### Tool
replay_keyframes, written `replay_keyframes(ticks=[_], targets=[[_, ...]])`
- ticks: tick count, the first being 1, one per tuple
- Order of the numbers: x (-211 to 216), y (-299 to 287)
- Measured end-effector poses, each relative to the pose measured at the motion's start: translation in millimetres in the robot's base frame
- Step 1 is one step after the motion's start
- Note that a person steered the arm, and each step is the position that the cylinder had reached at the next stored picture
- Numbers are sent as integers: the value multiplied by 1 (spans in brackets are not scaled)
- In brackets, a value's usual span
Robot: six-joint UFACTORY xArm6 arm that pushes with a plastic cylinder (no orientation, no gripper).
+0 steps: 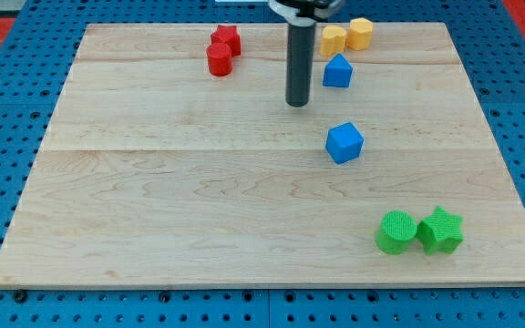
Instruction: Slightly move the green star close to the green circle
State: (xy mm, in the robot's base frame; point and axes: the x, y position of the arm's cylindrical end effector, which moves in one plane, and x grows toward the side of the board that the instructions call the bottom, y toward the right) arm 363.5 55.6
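Observation:
The green star (441, 230) lies near the board's bottom right corner, touching or almost touching the green circle (396, 231) on its left. My tip (297, 102) rests on the board in the upper middle, far up and left of both green blocks. It stands left of the blue cube (344, 143) and below left of the blue triangular block (337, 71), touching neither.
A red star (226, 39) and a red cylinder (219, 60) sit at the top, left of the rod. A yellow heart-like block (334, 39) and a yellow hexagon (361, 33) sit at the top right. The wooden board (153, 200) lies on a blue pegboard.

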Motion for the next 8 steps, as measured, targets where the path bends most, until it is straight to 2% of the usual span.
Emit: replay_keyframes(ticks=[1,3,4,7,8], targets=[[0,23],[34,144],[78,189],[165,211],[173,213]])
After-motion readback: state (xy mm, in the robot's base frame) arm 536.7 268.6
